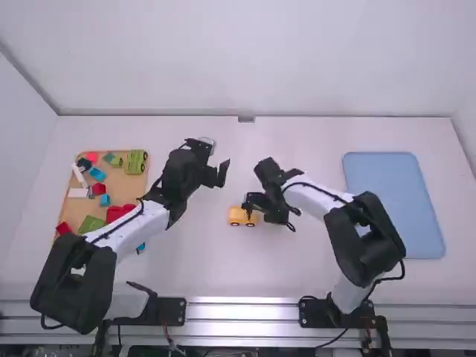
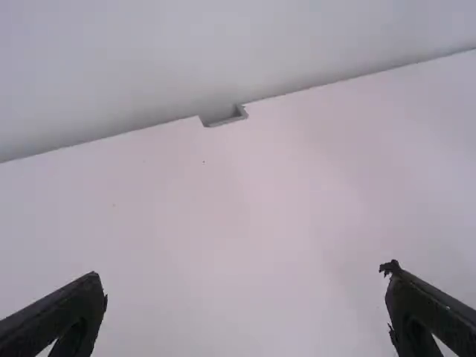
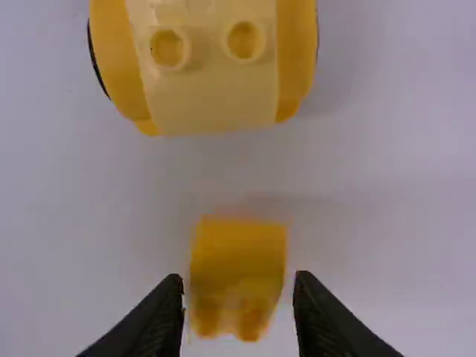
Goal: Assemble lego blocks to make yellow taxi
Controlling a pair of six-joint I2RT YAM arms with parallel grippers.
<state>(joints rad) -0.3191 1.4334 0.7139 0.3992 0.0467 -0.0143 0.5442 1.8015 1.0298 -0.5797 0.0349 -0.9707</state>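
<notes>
Evidently the right claw [image 3: 238, 279] is part-way open, its two tips standing on either side of a small, squarish yellow plastic block [image 3: 238, 256]. A slim strip of pale surface shows between the block and each tip, so it looks straddled rather than pinched; whether either tip brushes it lower down, I cannot tell.

Just beside that claw, toward eight o'clock in the high view, sits the yellow wheeled taxi body with round studs [image 3: 212, 100], on the white worktop [image 1: 223, 260]. Further out, toward ten o'clock, the left claw [image 2: 248, 275] is spread wide with nothing between its tips. Well apart at nine o'clock lies a tan tray [image 1: 117, 195] of mixed coloured blocks [image 1: 135, 161]; at three o'clock, a flat blue plastic tray [image 1: 398, 208].

The likeliest trouble is a crooked grip: if the right claw closes off centre, the block could twist or slip. Being on wheels, the body may roll if an arm nudges it, and pressing a part down with no second claw bracing it could leave the studs misaligned. The taxi seems partly built, with this block probably next to handle.
</notes>
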